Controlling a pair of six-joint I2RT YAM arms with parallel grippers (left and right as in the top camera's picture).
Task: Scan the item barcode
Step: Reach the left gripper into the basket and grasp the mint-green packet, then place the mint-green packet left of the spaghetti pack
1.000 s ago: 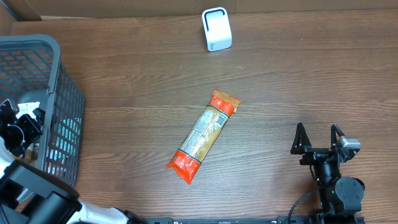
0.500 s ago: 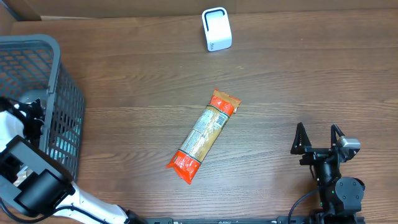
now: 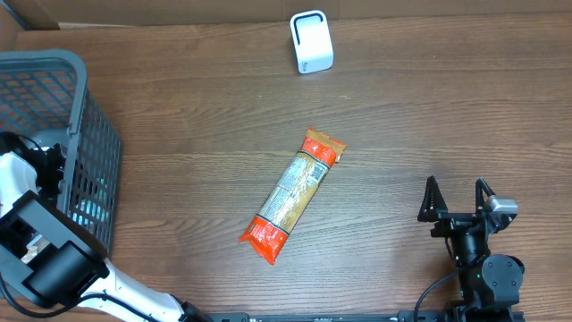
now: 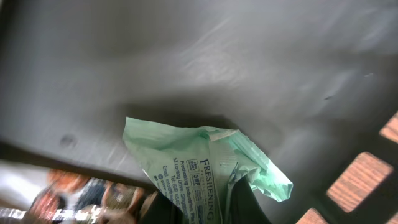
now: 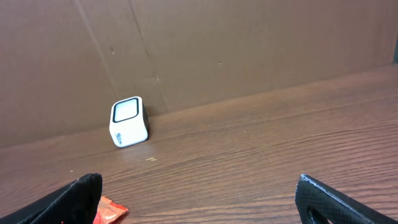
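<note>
In the left wrist view a pale green packet (image 4: 205,155) with blue print lies on the dark floor of the grey basket (image 4: 186,62). My left gripper (image 4: 208,208) is shut on its near end, one dark finger on each side. From overhead the left gripper (image 3: 46,165) reaches inside the basket (image 3: 89,143), and the packet shows through the mesh wall there. The white scanner (image 3: 311,42) stands at the back of the table and also shows in the right wrist view (image 5: 129,121). My right gripper (image 3: 458,199) rests open and empty at the front right.
An orange and tan snack packet (image 3: 292,195) lies diagonally mid-table; its orange corner (image 5: 111,211) shows beside the right gripper's left finger. A cardboard wall (image 5: 249,50) runs behind the scanner. The basket's mesh wall (image 3: 103,179) stands between the left gripper and the table.
The left arm has dropped lower into the basket and its gripper has gone from open to shut on the green packet. The right arm and the orange packet have not moved.
</note>
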